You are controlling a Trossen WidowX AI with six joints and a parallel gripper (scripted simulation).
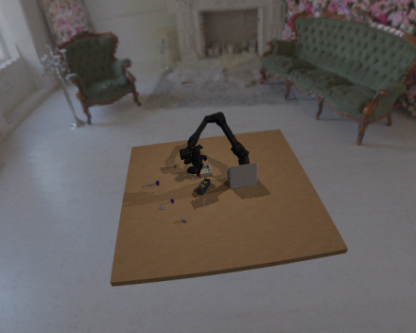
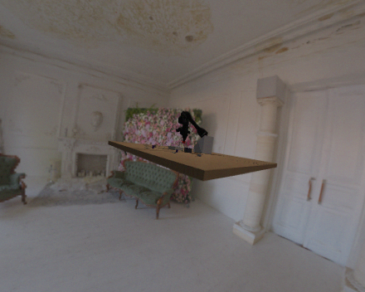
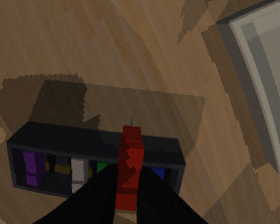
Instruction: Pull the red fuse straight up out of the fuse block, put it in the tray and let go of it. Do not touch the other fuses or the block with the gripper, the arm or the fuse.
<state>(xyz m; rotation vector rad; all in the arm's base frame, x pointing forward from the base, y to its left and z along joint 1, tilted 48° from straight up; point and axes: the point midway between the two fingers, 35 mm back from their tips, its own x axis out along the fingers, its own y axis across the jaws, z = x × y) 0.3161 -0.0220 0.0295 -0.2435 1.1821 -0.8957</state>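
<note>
My tool [image 3: 128, 192] is clamped on the red fuse [image 3: 131, 163], lifted above the fuse block [image 3: 98, 160] near the counter's middle. I judge the carry underway; next, swing toward the tray [image 3: 260, 76], lower, release.

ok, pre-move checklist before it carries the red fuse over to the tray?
1. Grip on red fuse: ok, gripper is shut on it, fuse upright between the fingers.
2. Fuse out of the fuse block: ok, wrist view shows it raised in front of the block.
3. Clearance over the block: cannot tell, no view shows the height gap.
4. Other fuses untouched: ok, purple fuse and white fuse sit in their slots.
5. Tray in reach of view: ok, its edge shows at right.
6. Path to tray: cannot tell, most of the tray is out of frame.
</note>
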